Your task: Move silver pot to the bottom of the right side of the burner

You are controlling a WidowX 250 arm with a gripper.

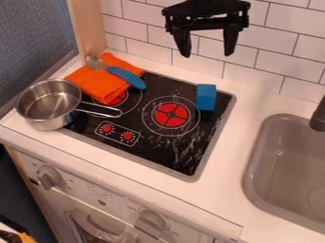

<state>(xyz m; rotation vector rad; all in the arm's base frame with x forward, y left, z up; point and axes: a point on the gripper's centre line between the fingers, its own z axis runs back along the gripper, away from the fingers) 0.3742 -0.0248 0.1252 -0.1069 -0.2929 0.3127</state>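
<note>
Claw (205, 51), black, x1: at top of view, above the back of the stove, in front of white wall tiles (276, 40); fingers spread w/ a gap between, nothing gripped. Pot (49, 102), silver, x1: upright at left edge of stovetop (213, 137), partly on white worktop (251, 102), handle pointing right over the black surface. Cloth (95, 83), orange, folded, x1: back L corner of stovetop, partly over a red burner. Spoon (127, 77), silver w/ blue handle, x1: lying across cloth. Block (205, 97), blue, x1: back R part of stovetop, near R burner (171, 115). Sink (285, 161), grey, x1: right of stovetop, w/ black tap (319, 116) at its edge. Knobs (151, 221), grey, on front panel below.
</note>
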